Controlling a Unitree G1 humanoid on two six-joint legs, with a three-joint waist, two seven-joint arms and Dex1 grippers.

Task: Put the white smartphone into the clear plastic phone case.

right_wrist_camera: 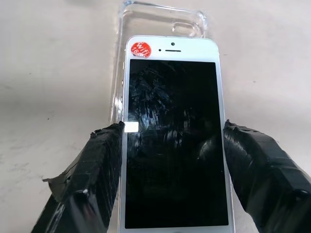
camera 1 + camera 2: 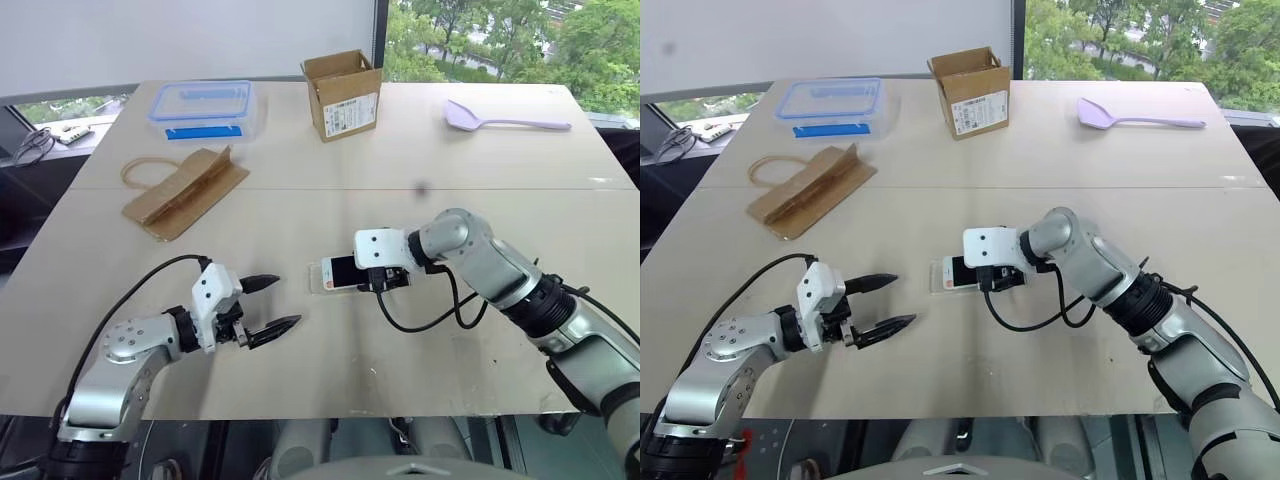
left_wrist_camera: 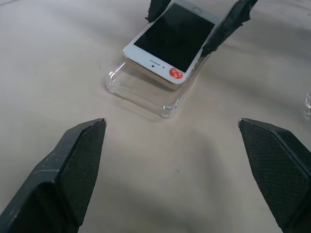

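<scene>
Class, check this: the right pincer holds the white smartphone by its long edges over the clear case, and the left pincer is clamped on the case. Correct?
Not quite. The left pincer is open and apart from the clear case, as the left wrist view shows. The right pincer does hold the white smartphone by its long edges over it.

I count one white smartphone [image 1: 172, 141] and one clear plastic phone case [image 3: 146, 92] at mid-table, and two grippers in the head views, the left gripper [image 2: 270, 305] and the right gripper [image 2: 385, 282], each with two black fingers. Toward the far side I log one blue-lidded clear food box [image 2: 203, 108], one open cardboard box [image 2: 343, 94], one flattened brown paper bag [image 2: 185, 190] and one pale lilac spatula [image 2: 505, 120], so four loose items there. Total on the one table [image 2: 330, 210]: six objects, one of each kind, no duplicates that I can see.
</scene>
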